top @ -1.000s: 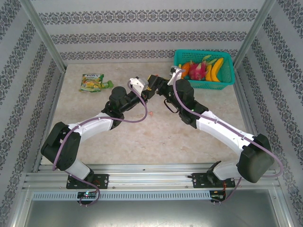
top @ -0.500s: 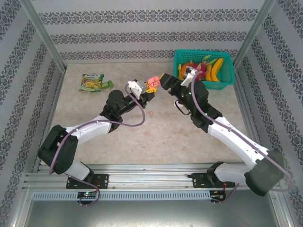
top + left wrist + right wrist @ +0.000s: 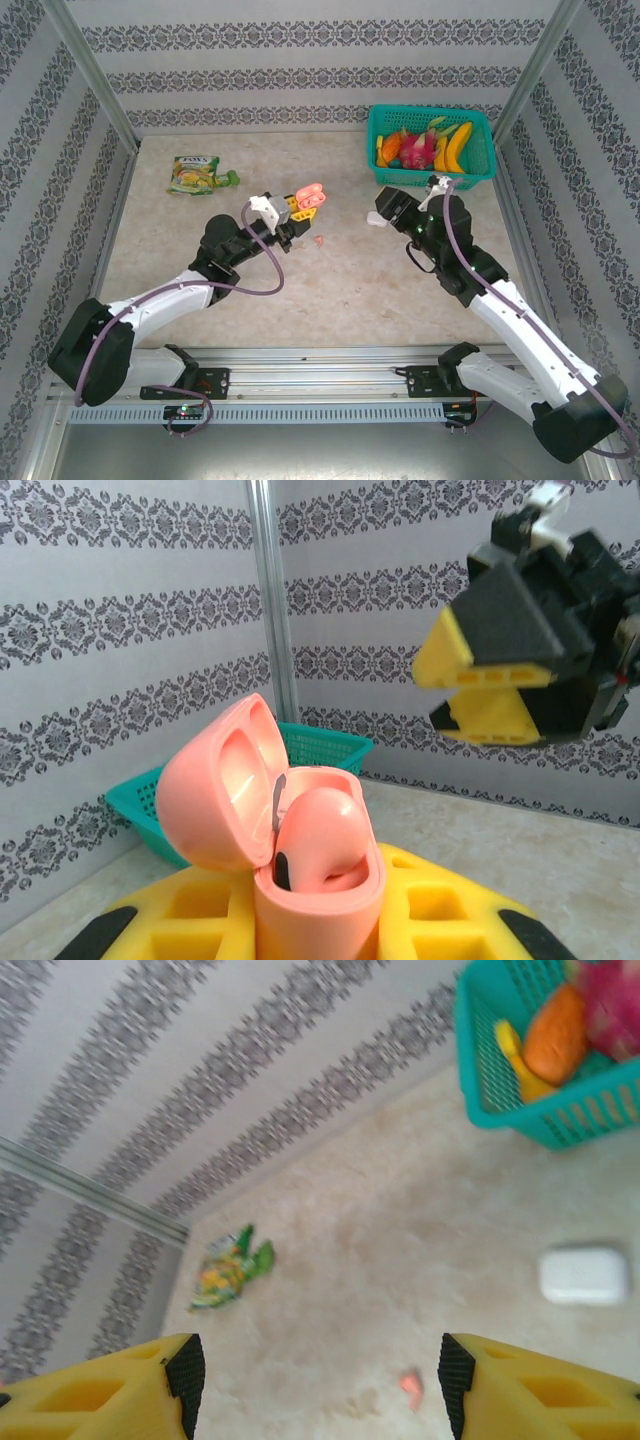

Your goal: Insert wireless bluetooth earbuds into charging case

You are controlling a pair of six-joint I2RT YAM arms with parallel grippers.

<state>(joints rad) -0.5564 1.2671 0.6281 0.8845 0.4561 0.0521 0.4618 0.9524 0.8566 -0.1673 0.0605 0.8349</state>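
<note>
Clamping a small rounded pale pink charging case (image 3: 310,910) between its yellow fingers (image 3: 160,925), the left gripper (image 3: 300,204) holds it upright above the beige stone-patterned table (image 3: 330,290), hinged lid swung back, with one pale pink stemmed earbud (image 3: 320,830) seated in a well inside. Below those fingers and slightly toward the right arm, a second tiny pink earbud (image 3: 318,240) lies loose on the table, touching nothing. Facing the open case from well apart, the right gripper (image 3: 315,1380) hangs with its yellow, black-padded fingers (image 3: 100,1390) spread wide and nothing between them. Ahead of the right fingers and off to their right side, a small rounded white charging case (image 3: 583,1275) rests on the table. Beyond the left fingers, toward the far left corner, a crumpled green-and-yellow snack pouch (image 3: 197,175) lies flat. Farthest out, past the right fingers, a teal plastic mesh basket (image 3: 478,170) holds yellow, orange and magenta toy fruit (image 3: 425,145) near the patterned back wall (image 3: 300,70)
</note>
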